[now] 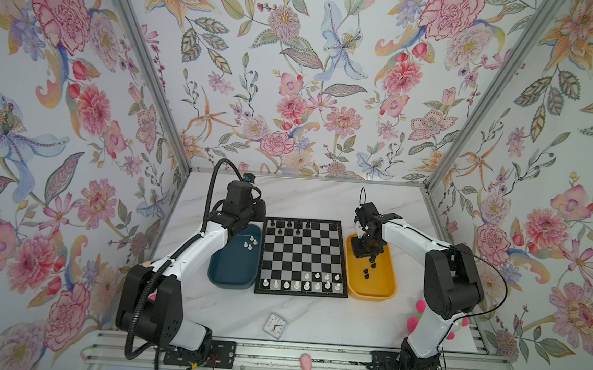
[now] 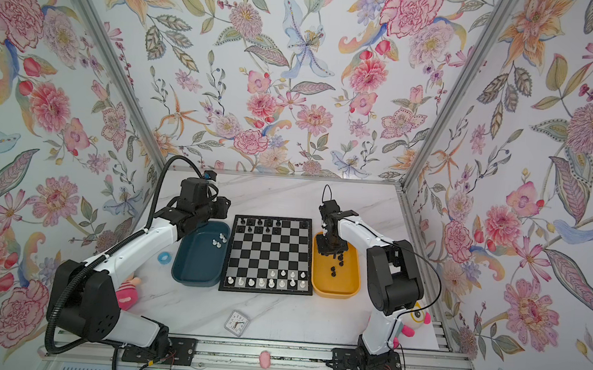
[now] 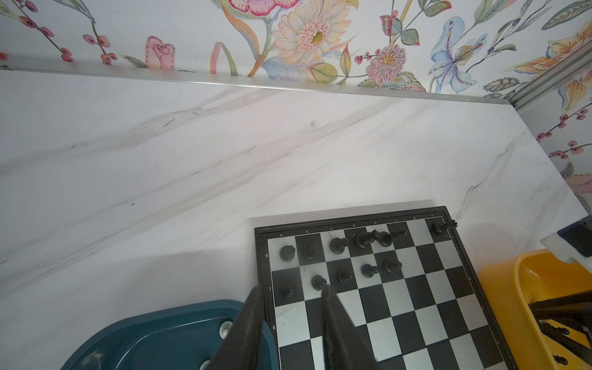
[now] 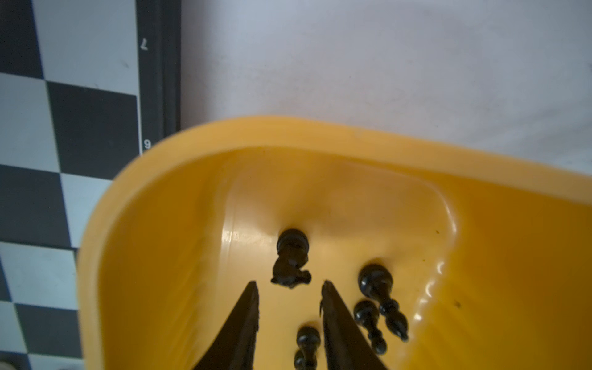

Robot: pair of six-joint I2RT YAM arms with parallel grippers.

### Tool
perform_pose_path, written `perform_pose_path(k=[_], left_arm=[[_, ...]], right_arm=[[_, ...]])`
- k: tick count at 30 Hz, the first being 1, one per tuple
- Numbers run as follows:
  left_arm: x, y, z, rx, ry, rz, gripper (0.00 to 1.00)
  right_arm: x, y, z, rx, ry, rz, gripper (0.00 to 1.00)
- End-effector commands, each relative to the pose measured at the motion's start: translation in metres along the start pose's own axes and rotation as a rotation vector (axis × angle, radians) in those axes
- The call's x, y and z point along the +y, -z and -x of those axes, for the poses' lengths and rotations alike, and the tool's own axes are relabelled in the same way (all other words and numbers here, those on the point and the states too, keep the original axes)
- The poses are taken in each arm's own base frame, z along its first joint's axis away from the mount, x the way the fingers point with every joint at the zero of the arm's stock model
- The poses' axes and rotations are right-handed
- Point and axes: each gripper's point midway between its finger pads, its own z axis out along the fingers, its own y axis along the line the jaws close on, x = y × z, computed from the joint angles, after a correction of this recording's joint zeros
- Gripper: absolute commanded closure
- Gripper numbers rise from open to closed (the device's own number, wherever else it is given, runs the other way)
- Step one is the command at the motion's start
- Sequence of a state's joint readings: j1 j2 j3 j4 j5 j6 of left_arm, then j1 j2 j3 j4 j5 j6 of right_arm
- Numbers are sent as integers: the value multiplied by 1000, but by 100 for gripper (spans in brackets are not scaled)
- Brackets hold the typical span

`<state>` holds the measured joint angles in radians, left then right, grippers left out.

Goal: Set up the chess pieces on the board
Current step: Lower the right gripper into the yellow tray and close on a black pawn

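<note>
The board (image 1: 300,293) (image 2: 266,290) lies mid-table. Several black chess pieces (image 1: 289,225) (image 3: 339,245) stand on its two far rows. Several white ones (image 1: 306,285) (image 2: 271,282) stand on its two near rows. Four white pieces (image 1: 251,242) lie in the teal tray (image 1: 231,284). Loose black pieces (image 1: 366,273) lie in the yellow tray (image 1: 373,295). My left gripper (image 3: 290,291) hovers open over the board's far left corner, holding nothing. My right gripper (image 4: 290,283) (image 1: 372,259) is open inside the yellow tray (image 4: 288,134), its tips just short of a toppled black knight (image 4: 291,259).
A small square clock (image 1: 275,325) lies near the table's front. A pink toy (image 1: 306,361) sits on the front rail. A blue ring (image 2: 164,257) and a plush toy (image 2: 126,293) lie left of the teal tray. Another plush (image 2: 418,317) is behind the right arm.
</note>
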<state>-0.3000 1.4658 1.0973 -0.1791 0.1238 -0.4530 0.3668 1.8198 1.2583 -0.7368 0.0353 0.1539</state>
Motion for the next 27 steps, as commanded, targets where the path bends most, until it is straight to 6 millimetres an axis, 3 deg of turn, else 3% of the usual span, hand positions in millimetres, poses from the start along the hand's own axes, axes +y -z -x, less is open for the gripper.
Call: perform_pose_path(k=[1, 10, 27], left_arm=[[7, 0, 2, 6, 8, 24, 67], [8, 0, 1, 8, 9, 28, 67], [9, 2, 1, 6, 7, 32, 67]], right_arm=[[-6, -1, 9, -13, -27, -18, 64], [-7, -7, 11, -10, -32, -13, 64], [-4, -12, 12, -5, -35, 4, 77]])
